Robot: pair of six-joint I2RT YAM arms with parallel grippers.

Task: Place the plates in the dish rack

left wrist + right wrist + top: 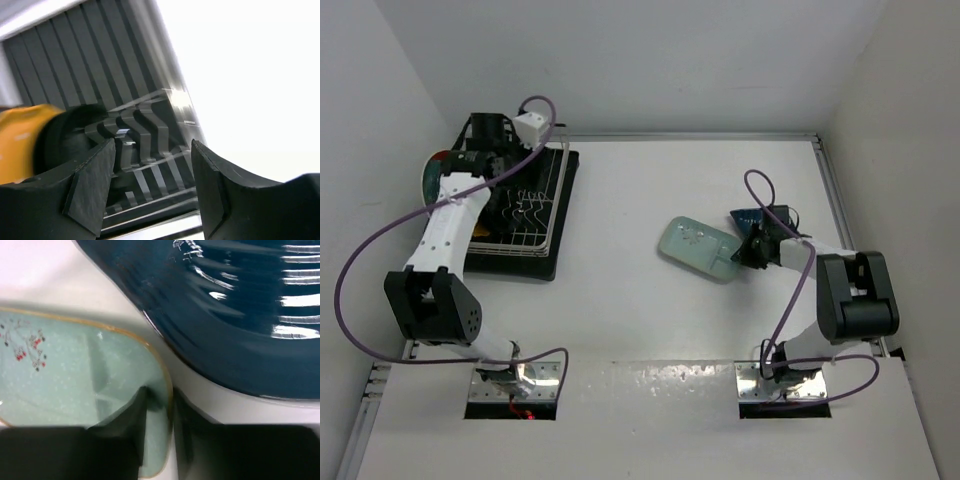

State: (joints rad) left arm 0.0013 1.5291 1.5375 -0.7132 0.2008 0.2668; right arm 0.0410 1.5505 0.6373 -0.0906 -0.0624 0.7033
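Note:
A pale green oblong plate [698,245] with a gold rim lies flat mid-table. My right gripper [750,250] is at its right end, and in the right wrist view the fingers [159,400] pinch the plate's [60,370] rim, one finger above it and one outside. A dark blue plate [748,216] lies just behind, close to the green one [240,315]. The wire dish rack [525,215] stands at the far left. My left gripper [490,150] hovers open over its far end, with rack wires [145,120] showing between the empty fingers [152,175].
The rack sits on a black mat [565,190]. A coloured plate [432,172] stands at the rack's left side, seen as a blurred yellow shape [20,142] in the left wrist view. White walls close in on the left, back and right.

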